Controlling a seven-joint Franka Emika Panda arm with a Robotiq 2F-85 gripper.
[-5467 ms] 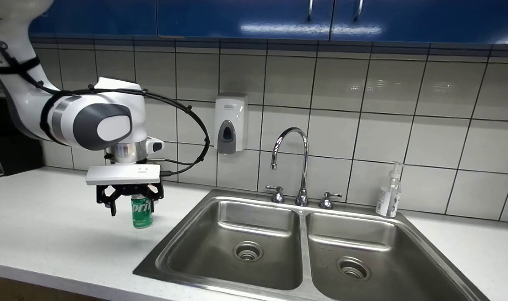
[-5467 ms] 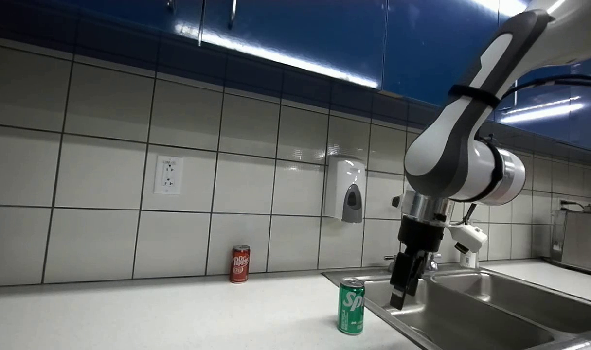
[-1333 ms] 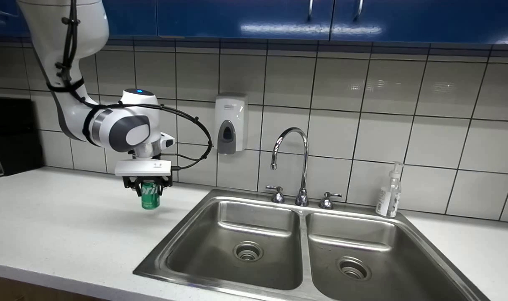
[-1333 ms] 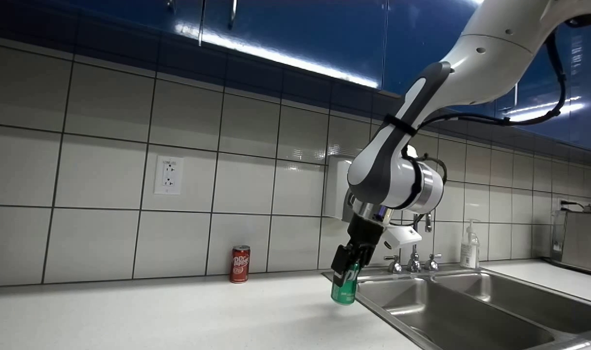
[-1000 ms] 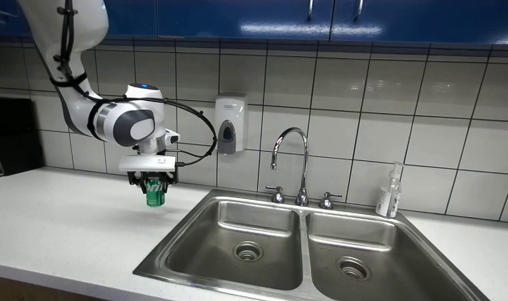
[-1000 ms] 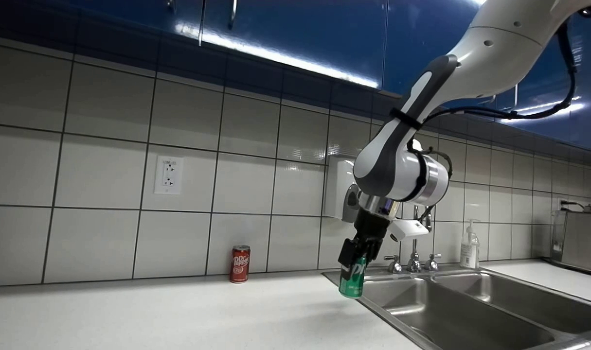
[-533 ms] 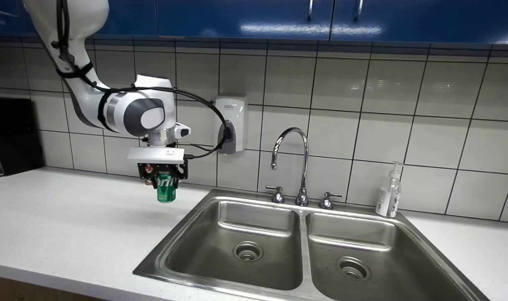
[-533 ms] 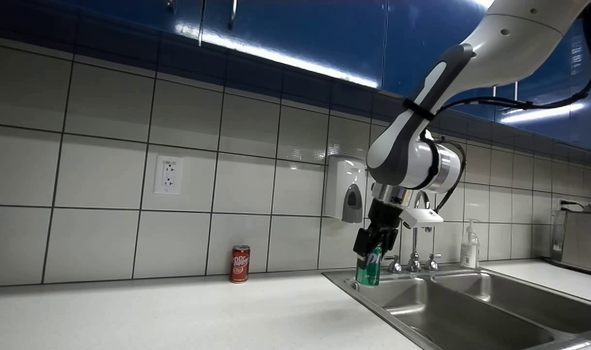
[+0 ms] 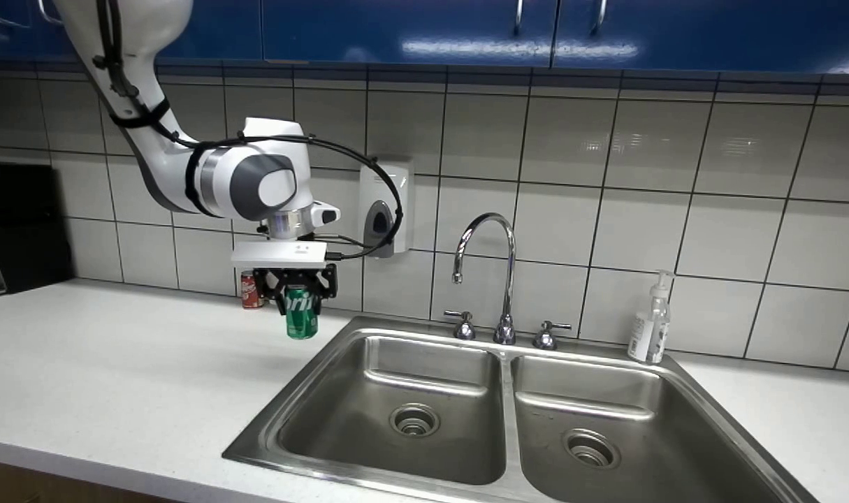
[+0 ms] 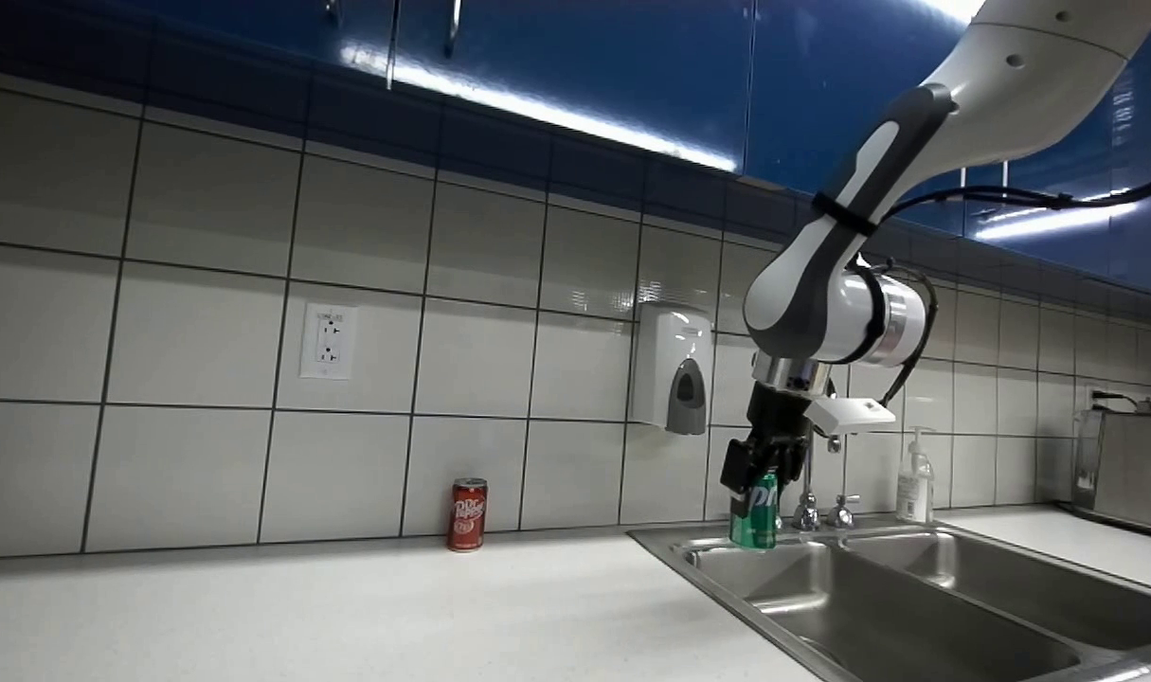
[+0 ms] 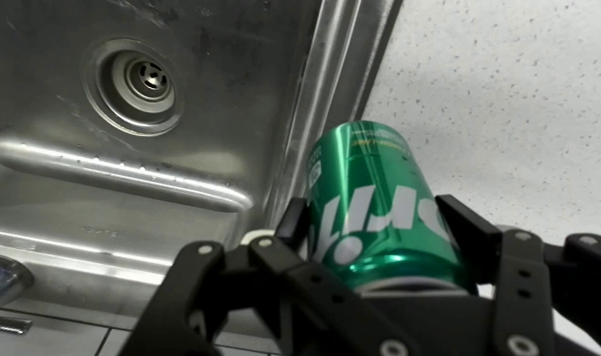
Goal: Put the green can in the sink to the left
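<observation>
While the red can stands on the surface close to the tiled wall, aside from the job because nothing is asked of it, the tool next along holds the green can up in the air. The grip is on the can's upper part, presumably so that the bottom is free to land first, and the height most likely lets it pass over the sink rim. Further right lies the left basin, the goal, with its round drain; then the tap, whose bent spout may call for some room; then the right basin, which plays no part, and the soap bottle at the back, well apart from the likely path.

In the wrist view, again from the left, come the left basin, one finger, the can, another finger and the speckled surface. The tool is clamped on the can, with its fingers pressed to opposite sides. The can sits between them, nearly in line with the tool, its silver top toward the tool's base and its bottom pointing away. It appears to hang near the sink's back left corner, not yet over the middle of the basin; whether any of it is above the rim, I cannot tell.
</observation>
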